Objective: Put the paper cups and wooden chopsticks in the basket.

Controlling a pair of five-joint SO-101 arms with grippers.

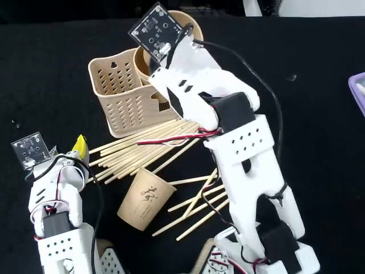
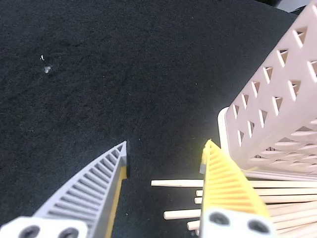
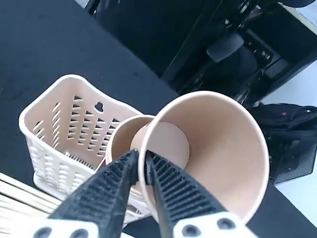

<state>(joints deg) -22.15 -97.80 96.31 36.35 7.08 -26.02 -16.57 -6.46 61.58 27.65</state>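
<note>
Black cloth surface (image 1: 319,142), dark room clutter beyond the far edge.

Right hand (image 3: 141,156): fingers closed on the rim of a paper cup (image 3: 213,148), one finger inside the wall and one outside. The cup is carried tilted, mouth toward the wrist camera, above the far side of the basket (image 1: 128,94) and just beside a second cup (image 3: 124,136) that already stands inside it.

Left hand (image 2: 166,148): fingers wide apart, nothing between them. It hangs low over the surface, close to the ends of the chopsticks (image 2: 223,193) beside the basket wall.

Outstanding: a third cup (image 1: 145,200) lies on its side on the surface, and chopsticks are fanned out between it and the basket, with a few more near the right arm's base.

Step in hand, by my reading: depositing the held cup.

Next move calls for:
- lining its base up over the basket opening or the seated cup;
- lowering it;
- only then parting the fingers, so it neither tips out nor knocks the basket.
</note>
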